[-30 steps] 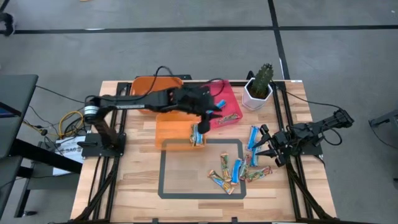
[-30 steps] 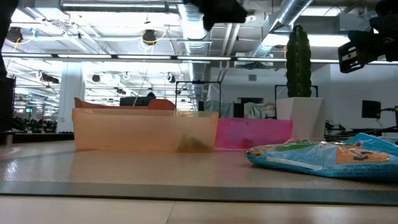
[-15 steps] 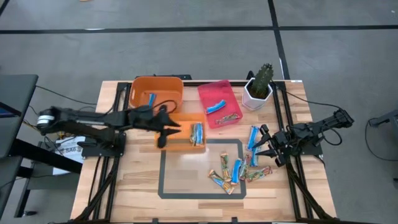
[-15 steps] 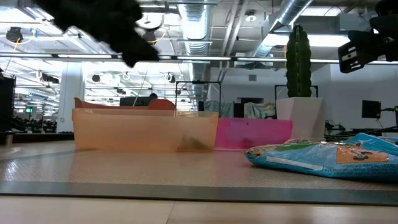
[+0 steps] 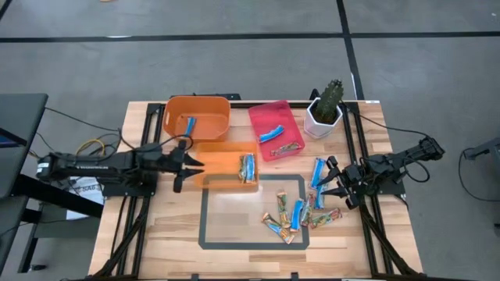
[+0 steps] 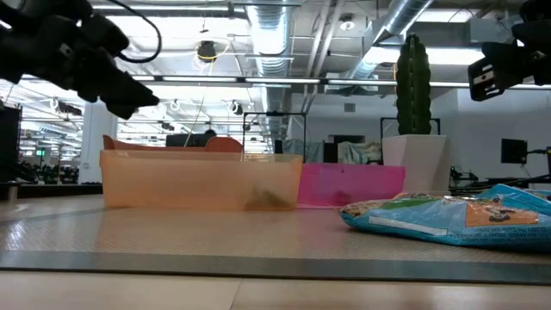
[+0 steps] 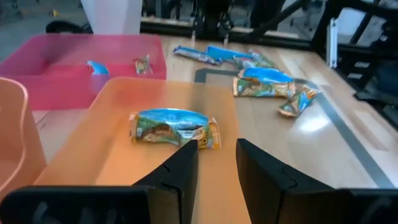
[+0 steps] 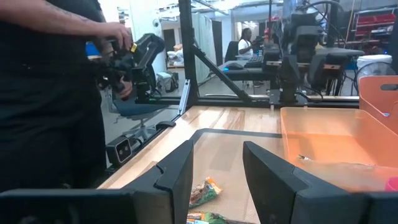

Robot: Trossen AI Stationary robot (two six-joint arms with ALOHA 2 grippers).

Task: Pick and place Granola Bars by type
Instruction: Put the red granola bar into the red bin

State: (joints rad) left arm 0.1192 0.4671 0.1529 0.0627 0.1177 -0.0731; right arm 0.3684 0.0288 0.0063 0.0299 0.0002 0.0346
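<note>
Several granola bars (image 5: 294, 214), blue and multicoloured, lie loose on the table at the right, by a taped rectangle. One multicoloured bar (image 7: 174, 128) and one blue bar lie flat in the shallow orange tray (image 5: 220, 178). A blue bar (image 5: 188, 126) lies in the orange bin (image 5: 173, 115), and two bars (image 5: 278, 139) lie in the pink bin (image 5: 262, 112). My left gripper (image 5: 190, 165) hovers open at the tray's left end, pointing at it and holding nothing. My right gripper (image 5: 333, 184) waits open at the table's right side, next to the loose bars.
A cactus in a white pot (image 5: 325, 110) stands at the far right corner, beside the pink bin. Black frame rails run along both table sides. In the right wrist view, a person (image 8: 56, 106) stands past the table's left side, holding a device.
My left gripper has drawn back from above the tray's right end and the pink bin toward the table's left edge, sinking as it went. It now hangs low at the tray's left end. The bars and bins have stayed put.
</note>
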